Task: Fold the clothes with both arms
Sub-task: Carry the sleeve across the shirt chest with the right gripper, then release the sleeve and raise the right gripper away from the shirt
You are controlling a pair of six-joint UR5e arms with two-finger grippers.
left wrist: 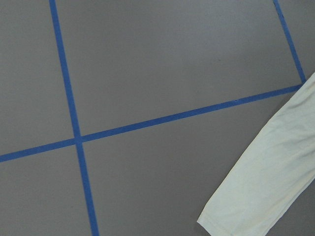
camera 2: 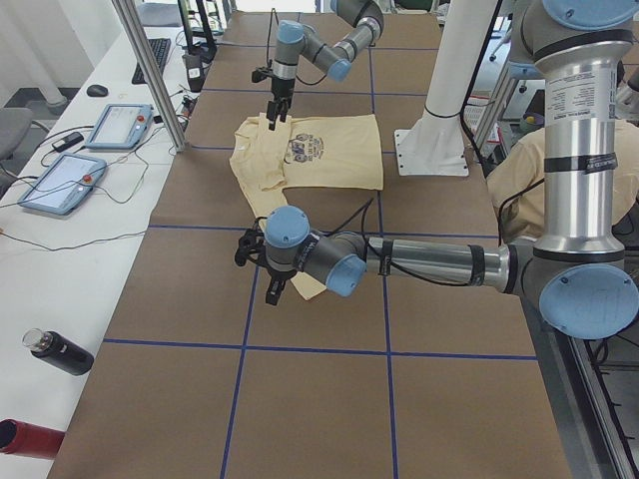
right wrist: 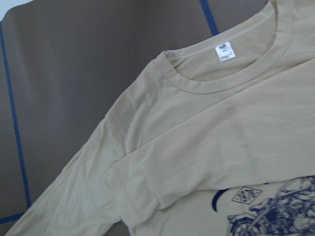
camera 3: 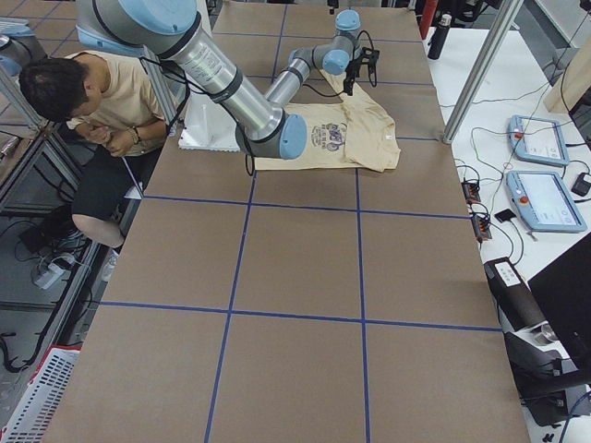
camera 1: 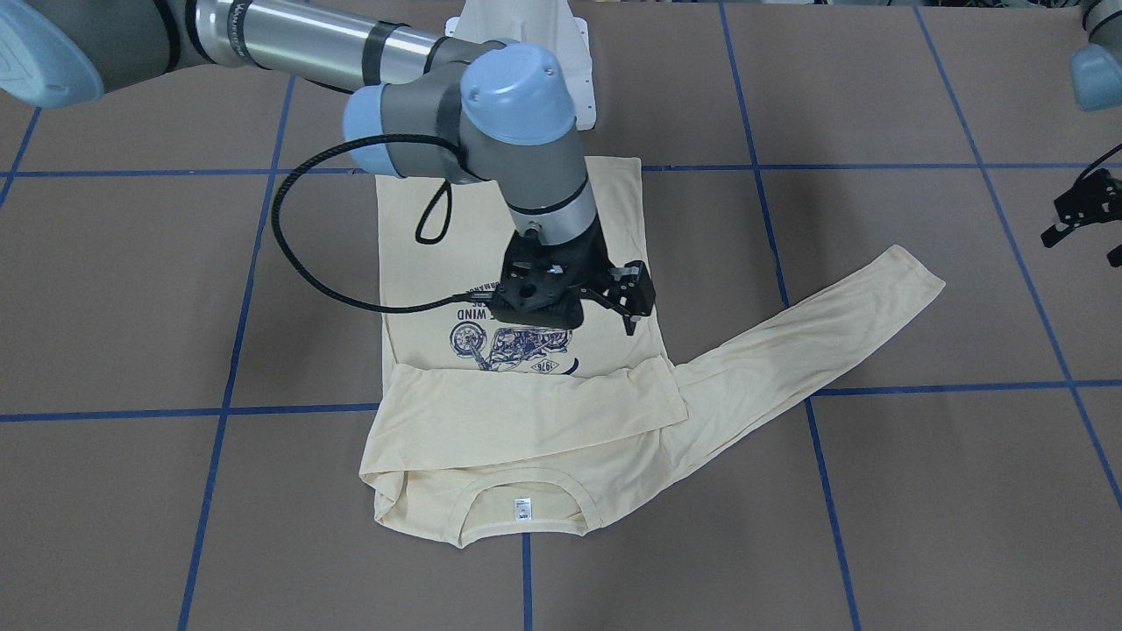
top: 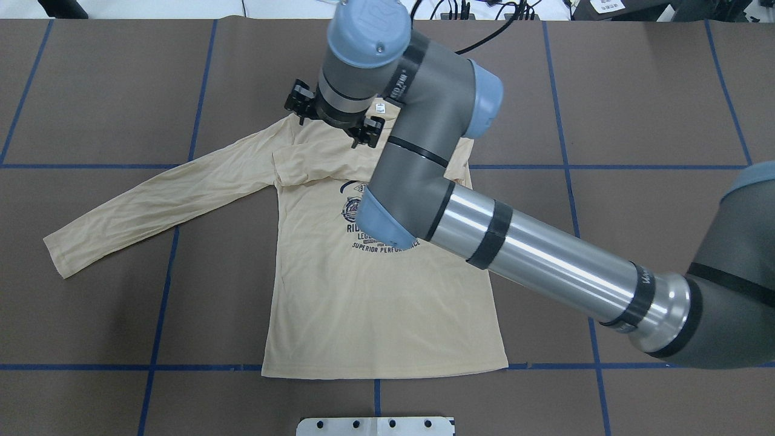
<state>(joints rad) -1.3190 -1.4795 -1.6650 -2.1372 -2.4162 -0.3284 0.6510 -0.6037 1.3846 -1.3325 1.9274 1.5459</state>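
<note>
Thin, light and limp, the shirt (top: 363, 303) lay flat on the table (top: 636, 91), best pinched at the cuff (top: 57, 251) of its outstretched sleeve (top: 157, 203); the right gripper (camera 1: 631, 302) above it and left gripper (camera 1: 1082, 246) nearby seemed parted, empty.

A robotics lab — two arms (camera 2: 429, 261), teach pendants (camera 3: 545, 198) (a person (camera 3: 92, 120) alongside) — tape-gridded table (camera 3: 295, 268).

In the overhead view the grey-silver right robot arm (top: 533, 254) slants from lower right to upper centre. It bars the upper right part of the pale cream-yellow long-sleeved T-shirt (top: 375, 315), and its black two-finger gripper (camera 1: 633, 302) hangs over the chest. The hem, the outstretched sleeve (top: 151, 206) at left and the brown blue-taped table (top: 91, 91) around them lie open.
</note>
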